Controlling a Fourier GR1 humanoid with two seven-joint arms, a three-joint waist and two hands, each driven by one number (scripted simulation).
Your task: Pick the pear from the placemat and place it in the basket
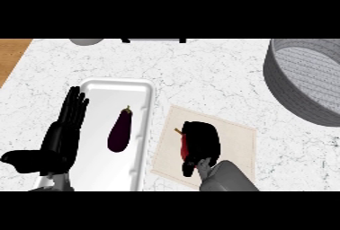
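1. nearest the camera: right hand (199, 143), entering over the counter's near edge on its grey forearm, lying over the middle of the placemat (232, 150), fingers curled down around the pear (182, 146).
2. only a red sliver of the pear and its brown stem showing at the hand's left side; rest hidden under the black fingers. cannot tell whether lifted off the mat yet or resting on it.
3. placemat: pale beige, lying tilted on the white marbled counter (212, 76), near its front edge, just right of the tray.
4. left hand (63, 134) resting at the counter's near-left, fingers straight and pointing away, thumb out to the side, holding nothing; overlapping the left rim of the white tray (143, 134).
5. dark purple eggplant (120, 130) lying lengthwise in the tray's middle, no part of the task.
6. basket (299, 90): grey, round, at the counter's far-right edge, partly cut off by the view; visible inside holding nothing; well apart from the pear.
7. progress, as a judgement: grasp made or nearly made, so early-middle of the task. left to do: lift clear of the placemat, carry toward the far-right, release inside the basket.
8. writing, brands, labels: none readable anywhere.
9. grey shapes at the counter's far edge, too cut off to name.
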